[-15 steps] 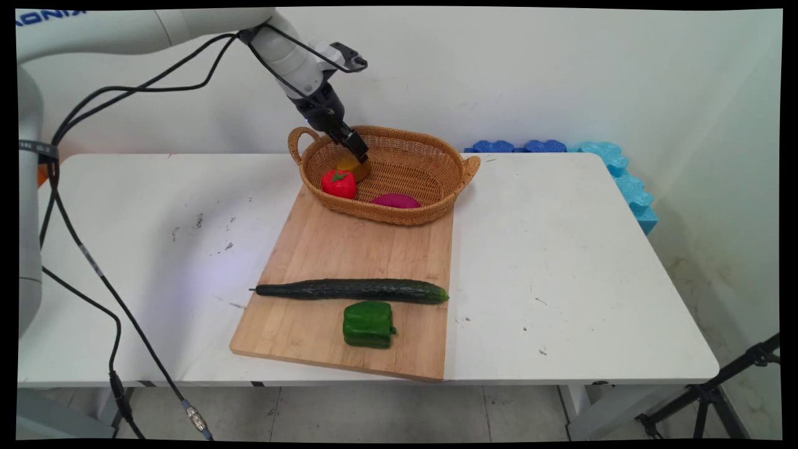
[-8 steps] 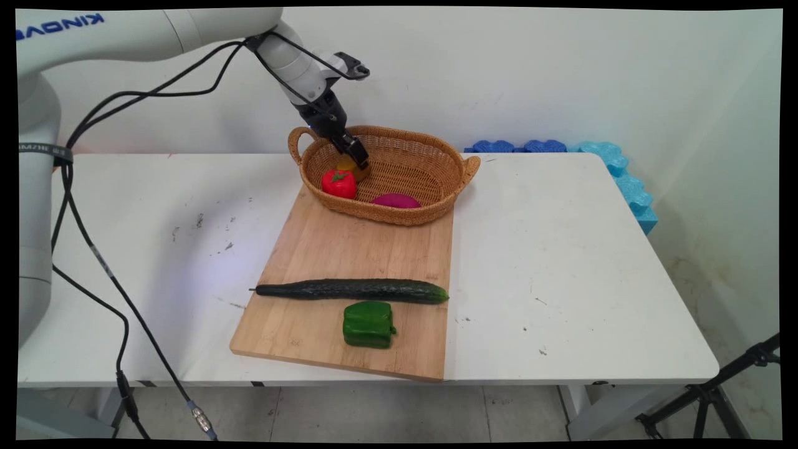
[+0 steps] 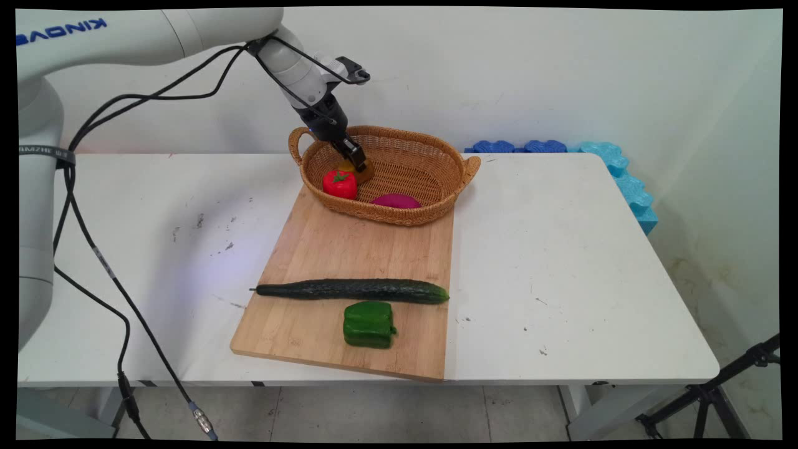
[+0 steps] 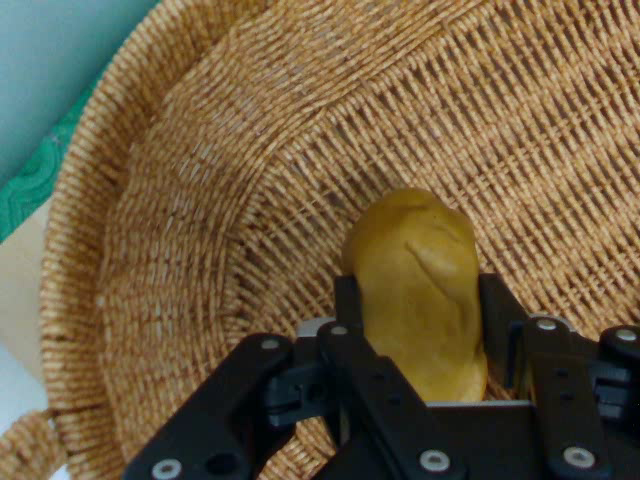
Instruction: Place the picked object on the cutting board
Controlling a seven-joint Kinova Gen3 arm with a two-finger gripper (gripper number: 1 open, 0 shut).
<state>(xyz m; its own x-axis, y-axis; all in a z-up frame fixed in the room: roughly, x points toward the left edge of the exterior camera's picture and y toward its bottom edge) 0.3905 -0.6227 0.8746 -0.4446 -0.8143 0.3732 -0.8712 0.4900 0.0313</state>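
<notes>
Two fingers (image 4: 348, 300) clamp the yellow fruit (image 4: 420, 290) — hand (image 3: 353, 159) angled down (inside the wicker basket (image 3: 430, 168)).

Tan woven basket (image 3: 405, 168) holds a mustard-yellow piece (image 4: 420, 290), red tomato (image 3: 340, 184), and a magenta item (image 3: 395, 201), possibly eggplant.

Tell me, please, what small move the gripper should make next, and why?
Probably a short straight lift: the gripper is shut on the yellow fruit inside the basket, with the tomato close beside it, so rising clears both the tomato and the rim.
</notes>
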